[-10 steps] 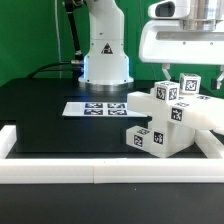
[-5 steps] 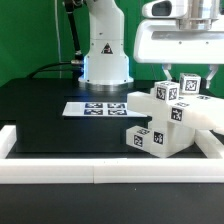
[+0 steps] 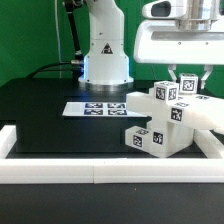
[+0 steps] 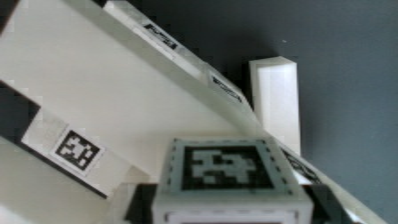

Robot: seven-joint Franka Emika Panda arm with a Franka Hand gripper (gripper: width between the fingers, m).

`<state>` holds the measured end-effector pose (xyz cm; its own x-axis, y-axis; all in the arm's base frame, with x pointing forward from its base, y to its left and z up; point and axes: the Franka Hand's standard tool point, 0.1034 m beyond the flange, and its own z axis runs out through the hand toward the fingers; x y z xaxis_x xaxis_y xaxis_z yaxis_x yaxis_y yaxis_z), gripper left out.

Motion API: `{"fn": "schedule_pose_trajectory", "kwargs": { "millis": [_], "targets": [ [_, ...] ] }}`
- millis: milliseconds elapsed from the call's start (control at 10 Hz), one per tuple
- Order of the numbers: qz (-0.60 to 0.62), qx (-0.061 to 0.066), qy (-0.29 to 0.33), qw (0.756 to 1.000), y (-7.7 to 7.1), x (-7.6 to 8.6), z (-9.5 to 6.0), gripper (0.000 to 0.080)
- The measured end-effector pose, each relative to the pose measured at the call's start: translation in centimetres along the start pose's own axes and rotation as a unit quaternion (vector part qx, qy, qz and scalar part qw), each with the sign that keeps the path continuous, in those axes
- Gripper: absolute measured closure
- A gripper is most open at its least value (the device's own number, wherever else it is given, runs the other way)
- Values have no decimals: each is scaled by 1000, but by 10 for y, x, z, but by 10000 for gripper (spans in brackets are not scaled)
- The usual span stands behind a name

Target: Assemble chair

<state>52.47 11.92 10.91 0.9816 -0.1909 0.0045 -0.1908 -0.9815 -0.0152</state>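
The chair parts are white blocks with black-and-white tags, piled at the exterior view's right [image 3: 165, 118]. A small tagged cube [image 3: 188, 88] sits on top of the pile. My gripper [image 3: 188, 80] hangs straight above it, with a finger down each side of the cube. In the wrist view the cube [image 4: 222, 172] lies between the dark fingertips [image 4: 143, 200], and the jaws are closed on it. A wide flat white part with a tag [image 4: 89, 110] and a white bar [image 4: 272, 95] lie beyond the cube.
The marker board [image 3: 97, 108] lies on the black table in front of the robot base [image 3: 105, 50]. Long white border rails [image 3: 100, 172] run along the front and the exterior view's left edge.
The gripper has shifted toward the exterior view's left and closed, so its fingers now straddle the top cube. The cube has shifted slightly to the left; the other parts have not moved.
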Motion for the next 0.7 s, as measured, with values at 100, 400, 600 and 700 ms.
{"fn": "schedule_pose_trajectory", "kwargs": {
  "millis": [100,400,600,700],
  "targets": [
    [48,0,0,999,0,0,0,531],
    [159,2,1,987,1,1,0,530],
    [236,3,1,972,0,0,0,530],
    [279,3,1,960,-1,0,0,530]
  ]
}}
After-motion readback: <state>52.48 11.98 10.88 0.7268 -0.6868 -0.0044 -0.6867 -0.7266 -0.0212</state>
